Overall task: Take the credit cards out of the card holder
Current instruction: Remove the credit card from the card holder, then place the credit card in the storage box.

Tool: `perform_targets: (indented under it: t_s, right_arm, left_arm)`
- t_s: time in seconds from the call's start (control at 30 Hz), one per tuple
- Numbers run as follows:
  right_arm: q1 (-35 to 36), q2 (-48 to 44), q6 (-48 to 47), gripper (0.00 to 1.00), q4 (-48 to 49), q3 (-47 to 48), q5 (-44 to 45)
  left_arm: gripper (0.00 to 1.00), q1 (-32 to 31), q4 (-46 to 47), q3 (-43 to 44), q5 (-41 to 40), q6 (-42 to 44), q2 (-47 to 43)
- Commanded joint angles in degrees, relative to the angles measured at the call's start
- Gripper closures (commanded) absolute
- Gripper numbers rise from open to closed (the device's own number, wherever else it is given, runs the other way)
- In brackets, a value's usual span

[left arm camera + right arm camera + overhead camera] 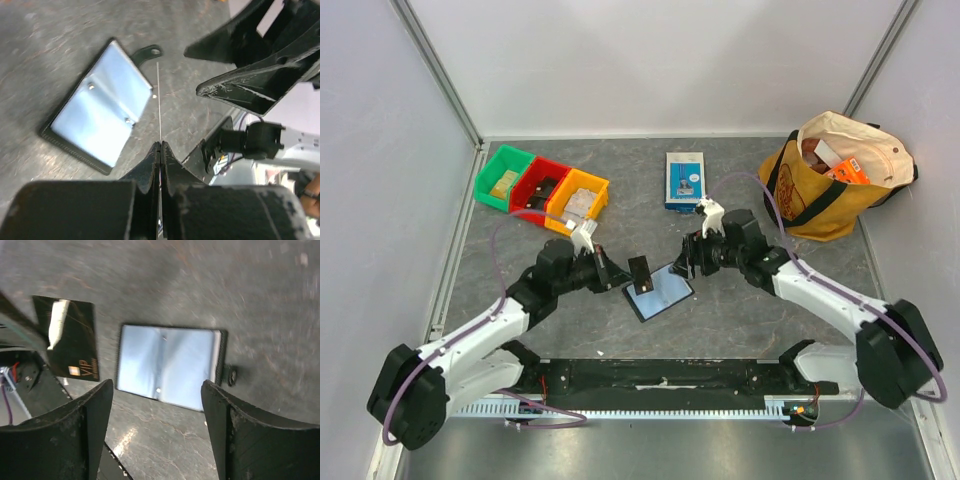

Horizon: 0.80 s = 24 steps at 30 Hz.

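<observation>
Your left gripper (160, 147) is clamped tight, its tips pinched on a card (159, 100). From its own wrist you see that card edge-on, a thin pale line running straight out from the tips. The right wrist shows its face: dark, with gold VIP lettering near one corner. It's out of the pockets, just left of the holder as the right gripper sees it.

Ahead of the left tips and a touch to their left lies the holder (100, 107), flat on the table (45, 45). It's spread open, bluish pockets up, dark rim all round, with a small tab (147, 52) poking from its far end.

Now your right gripper (157, 385): jaws wide apart, nothing between them, hanging over the holder, which sits framed between its two fingers.
</observation>
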Motion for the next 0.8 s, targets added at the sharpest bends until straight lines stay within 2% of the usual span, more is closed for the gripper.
perform_targets:
  t_s: [0.0,0.17,0.37,0.57,0.77]
  right_arm:
    - [0.29,-5.96,-9.36,0.20,-5.03,7.63,-7.74]
    - [0.91,-8.79,-17.27,0.20,-9.34,15.28,-12.40]
    - [2.40,-4.32,-28.87,0.19,-17.41,24.77,-19.43]
    - [8.46,1.93,-36.80,0.23,-22.88,30.67,-19.70]
    - [10.84,7.38,-40.67,0.34,-27.62,34.18,-21.90]
  left_arm:
    - [0.98,0.25,-12.58,12.77,11.50,22.57,2.29]
    - [0.98,0.17,-31.14,25.70,14.15,39.11,6.16]
    - [0.98,-0.36,-44.51,36.60,17.84,56.26,9.24]
    - [0.98,-1.42,-51.99,42.77,19.96,64.62,11.87]
    - [0.98,-2.39,-55.51,45.67,21.62,68.58,12.85]
